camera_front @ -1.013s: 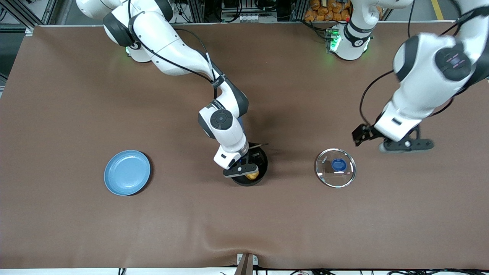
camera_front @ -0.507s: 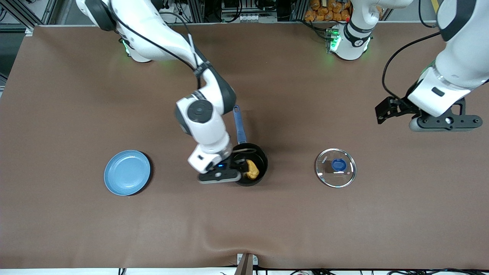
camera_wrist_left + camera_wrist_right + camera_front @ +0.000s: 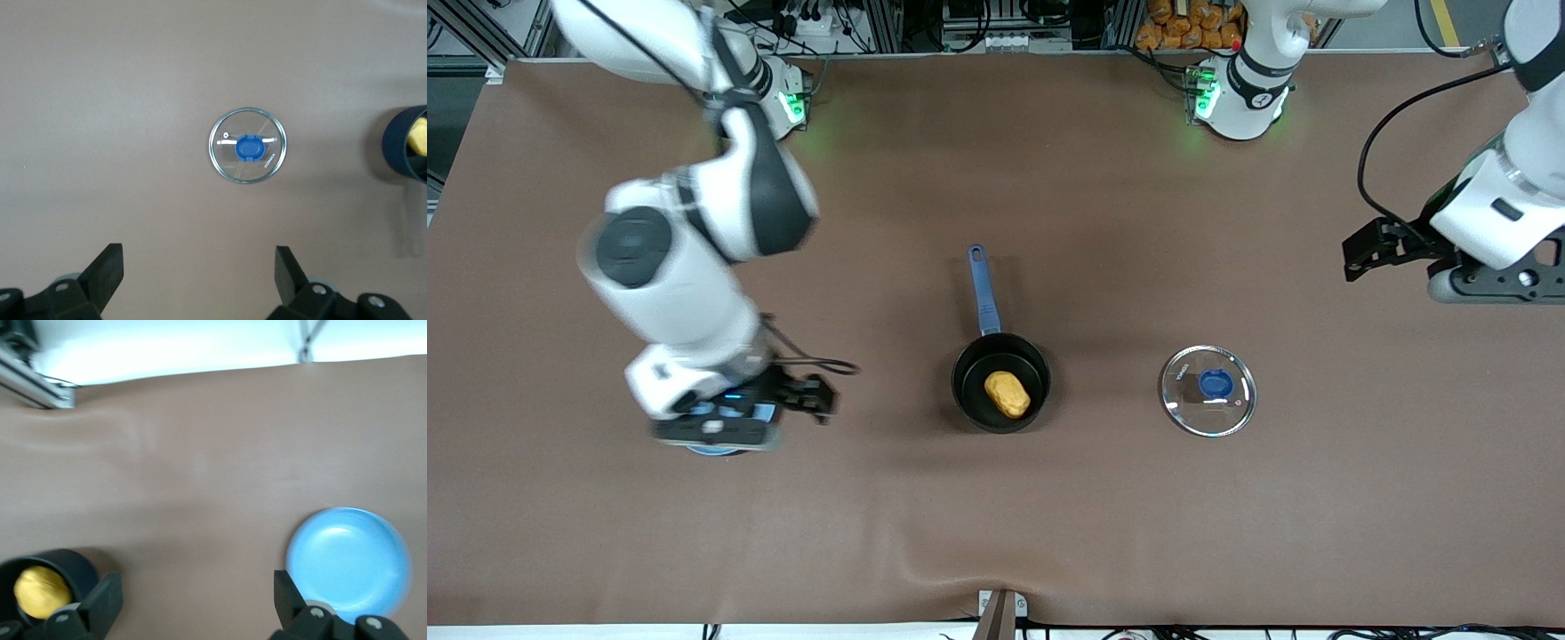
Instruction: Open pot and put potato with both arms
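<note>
The black pot (image 3: 1000, 382) with its blue handle (image 3: 983, 289) stands uncovered at mid-table. The yellow-orange potato (image 3: 1007, 394) lies inside it. My right gripper (image 3: 716, 433) is open and empty, up over the light-blue plate toward the right arm's end. Its wrist view shows the pot (image 3: 67, 563), the potato (image 3: 40, 591) and the open gripper (image 3: 197, 603). My left gripper (image 3: 1498, 283) is open and empty, raised near the left arm's end of the table. Its wrist view shows the open gripper (image 3: 198, 270), the pot (image 3: 400, 143) and the potato (image 3: 420, 137).
The glass lid (image 3: 1208, 389) with a blue knob lies flat on the table beside the pot, toward the left arm's end; it also shows in the left wrist view (image 3: 247, 145). The light-blue plate (image 3: 350, 560) is mostly hidden under my right hand in the front view (image 3: 713, 451).
My right gripper rose from the pot and swung away to over the plate. My left arm drew back toward its end of the table.
</note>
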